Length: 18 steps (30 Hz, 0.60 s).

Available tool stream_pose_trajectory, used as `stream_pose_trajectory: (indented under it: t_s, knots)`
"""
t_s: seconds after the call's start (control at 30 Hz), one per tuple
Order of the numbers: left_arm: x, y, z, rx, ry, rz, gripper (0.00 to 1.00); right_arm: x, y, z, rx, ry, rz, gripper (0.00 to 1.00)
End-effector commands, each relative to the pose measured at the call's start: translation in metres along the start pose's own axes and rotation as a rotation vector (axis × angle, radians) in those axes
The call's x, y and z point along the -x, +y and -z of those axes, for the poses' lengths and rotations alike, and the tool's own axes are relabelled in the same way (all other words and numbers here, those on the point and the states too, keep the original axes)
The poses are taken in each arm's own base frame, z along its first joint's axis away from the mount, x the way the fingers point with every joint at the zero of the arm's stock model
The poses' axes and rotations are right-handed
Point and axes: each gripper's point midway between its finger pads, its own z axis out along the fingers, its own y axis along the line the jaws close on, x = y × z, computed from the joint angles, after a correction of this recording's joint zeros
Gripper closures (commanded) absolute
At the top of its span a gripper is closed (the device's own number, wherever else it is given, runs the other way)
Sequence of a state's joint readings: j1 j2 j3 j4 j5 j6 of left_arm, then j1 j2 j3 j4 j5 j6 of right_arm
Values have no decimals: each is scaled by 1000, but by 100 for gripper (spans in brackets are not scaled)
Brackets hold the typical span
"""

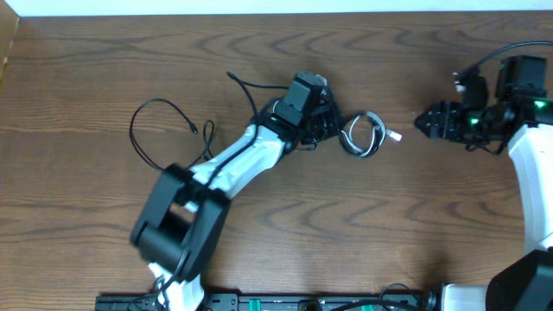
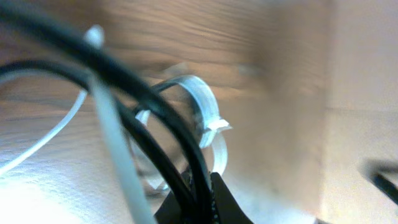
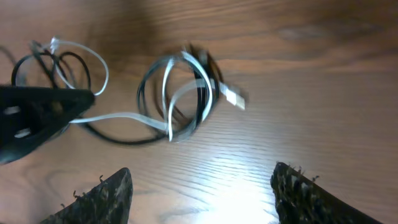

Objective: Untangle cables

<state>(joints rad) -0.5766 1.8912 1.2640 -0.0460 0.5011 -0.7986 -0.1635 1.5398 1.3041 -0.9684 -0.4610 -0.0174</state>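
A tangle of thin black cables (image 1: 315,123) lies at the table's middle, with a coiled white cable (image 1: 363,135) and its small plug just to its right. My left gripper (image 1: 313,111) is well above the table and is shut on black cable strands (image 2: 186,180), seen up close in the left wrist view, with the white coil (image 2: 199,112) behind them. A separate black cable (image 1: 155,130) loops loosely at the left. My right gripper (image 1: 432,121) is open and empty, right of the white coil (image 3: 180,93), which lies ahead of its fingers (image 3: 202,193).
The table's left edge (image 1: 7,52) and far edge run along the frame. The left arm (image 1: 225,164) stretches diagonally from the front. Equipment lines the front edge (image 1: 285,302).
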Motion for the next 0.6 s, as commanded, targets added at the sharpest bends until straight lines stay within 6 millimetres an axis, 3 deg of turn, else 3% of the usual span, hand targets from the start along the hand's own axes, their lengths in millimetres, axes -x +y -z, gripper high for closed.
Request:
stream_pose_trajectory:
  t_s: [0.0,0.2,0.23,0.37,0.43,0.57]
  knots:
    - [-19,-50,42,-175,98,-250,93,-4,35,-7,69,20,156,31]
    - [-28,-74,84,-204,83,-383,93,-16,59,-25,0,71,305,29]
    - [-24,-84,99,-224,48,-402,93,-19,66,-29,9,82,331,27]
    - [-6,-92,129,-242,-33,-412,93,-31,83,-38,96,124,336,27]
    - [-4,-97,137,-250,-51,-421,93,-36,98,-43,197,136,334,26]
    - [-5,-107,147,-282,-63,-420,93,-36,104,-58,248,118,348,26]
